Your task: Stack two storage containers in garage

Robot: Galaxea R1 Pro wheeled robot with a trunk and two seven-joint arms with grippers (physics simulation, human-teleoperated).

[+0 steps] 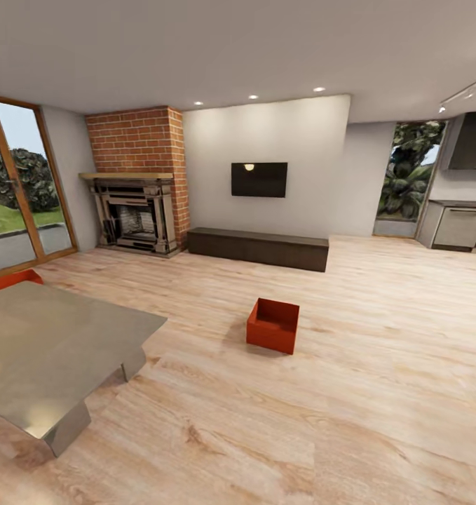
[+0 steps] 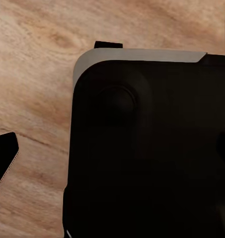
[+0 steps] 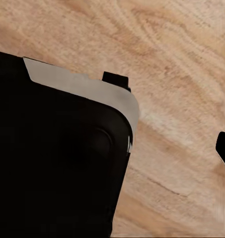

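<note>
A: Where are the two storage containers?

B: One storage container (image 1: 273, 325) sits open side up on the light wood floor (image 1: 378, 365) of the living room, out in the middle, well ahead of the robot. The second container (image 1: 13, 279) peeks out as an orange-red corner behind the far edge of the low grey desk (image 1: 55, 351), near the glass door (image 1: 20, 182).

A: How will such a box handle?

B: My judgement: stiff, flat-walled, empty, so light, with smooth walls that may slip. It looks too wide for a single pinch, so I would press one set of jaws against each of two opposite walls, or clamp over the top rim of a wall.

A: And the jaws themselves?

B: I cannot tell their state. Each wrist view shows wood planks and a dark rounded body edged in grey, probably the robot's own base (image 2: 152, 148), with only a black sliver at the frame's edge that may be a fingertip. Both boxes lie far beyond the jaws, nowhere between or beside them.

A: What else is hard to make out?

B: Most of the second box is hidden by the desk, so whether it is upright is unclear. The first box's near walls hide its inner floor. The garage is not in view.
</note>
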